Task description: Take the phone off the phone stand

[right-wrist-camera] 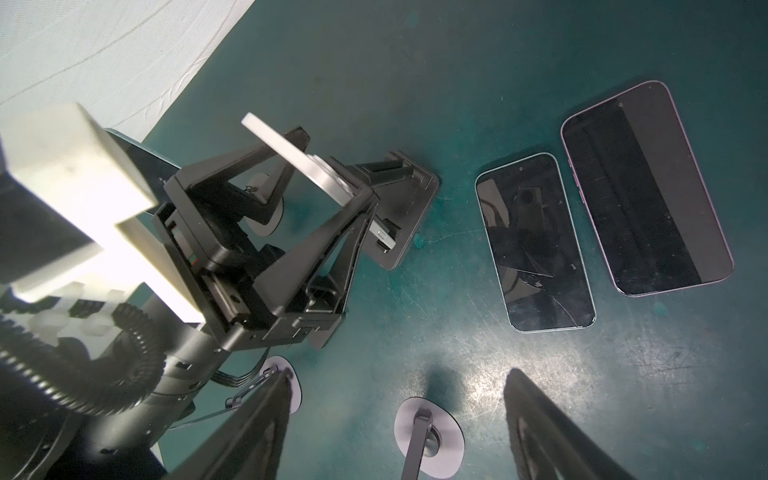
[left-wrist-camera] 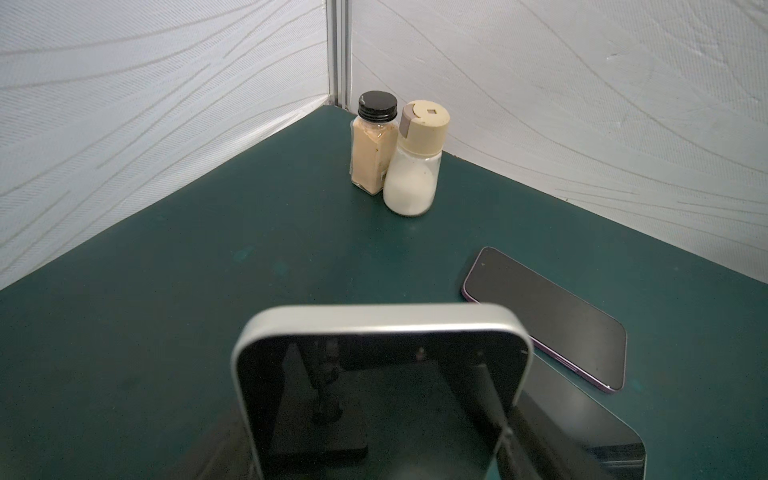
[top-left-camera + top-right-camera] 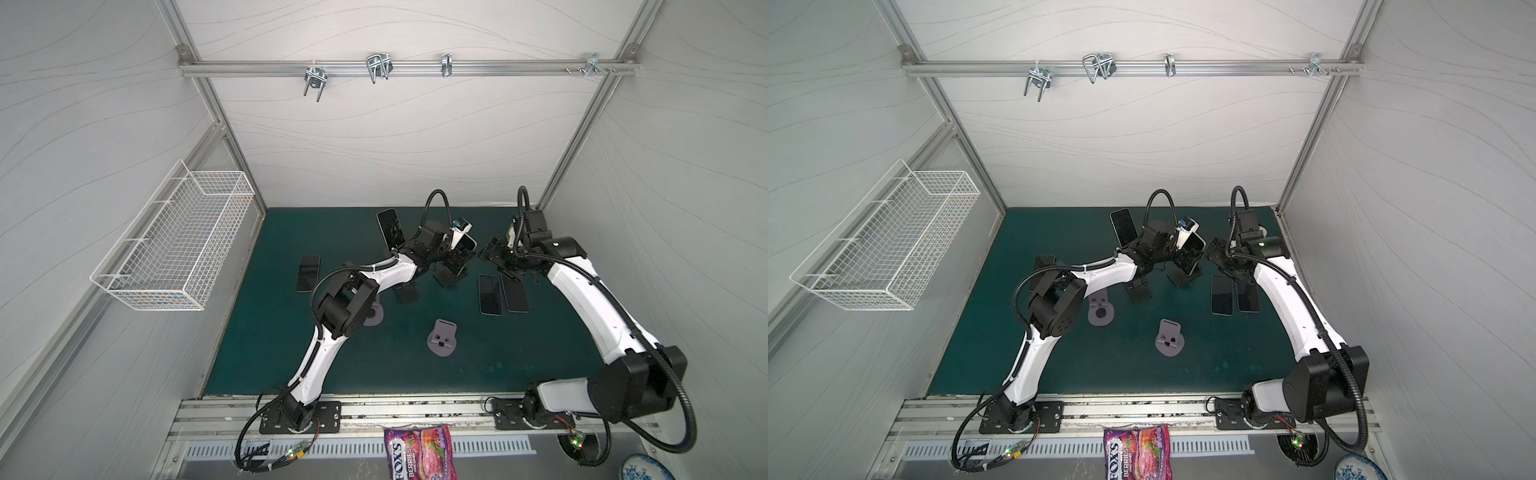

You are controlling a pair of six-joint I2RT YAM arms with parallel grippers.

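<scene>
A silver-edged phone [image 2: 382, 374] with a dark screen stands upright over a black phone stand [image 3: 446, 279] at the back middle of the green mat. It shows in both top views [image 3: 1196, 248]. My left gripper [image 3: 452, 254] is shut on the phone's two side edges, which the right wrist view [image 1: 332, 166] shows best, with the stand [image 1: 405, 216] just beyond it. In the left wrist view the phone hides the jaws. My right gripper [image 1: 399, 415] hangs open and empty a little to the right [image 3: 492, 254], apart from the phone.
A second phone [image 3: 390, 228] leans on a grey stand [image 3: 407, 293]. Phones lie flat to the right [image 3: 490, 295] [image 3: 515, 296] and left [image 3: 308, 272]. Two grey stands [image 3: 442, 337] [image 3: 374, 316] sit nearer the front. Two spice bottles [image 2: 372, 145] [image 2: 415, 166] stand in the back corner.
</scene>
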